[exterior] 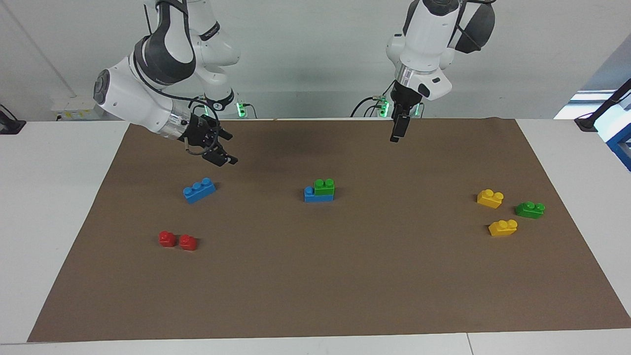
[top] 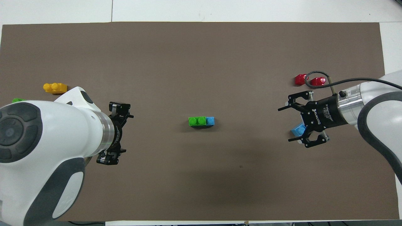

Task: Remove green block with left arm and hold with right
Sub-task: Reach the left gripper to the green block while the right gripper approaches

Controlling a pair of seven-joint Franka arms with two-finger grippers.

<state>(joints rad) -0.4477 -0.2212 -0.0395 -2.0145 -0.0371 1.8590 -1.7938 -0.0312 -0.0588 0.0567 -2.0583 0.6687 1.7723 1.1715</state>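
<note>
1. Currently the step in hand is the approach: neither gripper touches a brick, and the green block (exterior: pixel 324 187) sits pressed onto one end of a blue brick (exterior: pixel 318 195) at the middle of the brown mat (exterior: pixel 315 276), leaving one blue stud bare.
2. Left gripper (exterior: pixel 397 129): raised in the air over the mat, toward the left arm's end from the stack. Its jaws stand wide apart and hold nothing.
3. Right gripper (top: pixel 291 123): raised over the loose blue brick (exterior: pixel 198 190), toward the right arm's end of the table. Its jaws stand wide apart and hold nothing.
4. Next move, as judged: the right gripper should travel to the stack and clamp the lower blue brick to brace it; the left gripper should descend onto the green block, close across its sides, and pull straight up.
5. Caution: the darker green brick (exterior: pixel 530 209) beside the yellow bricks (exterior: pixel 496 213) is not the target.
</note>
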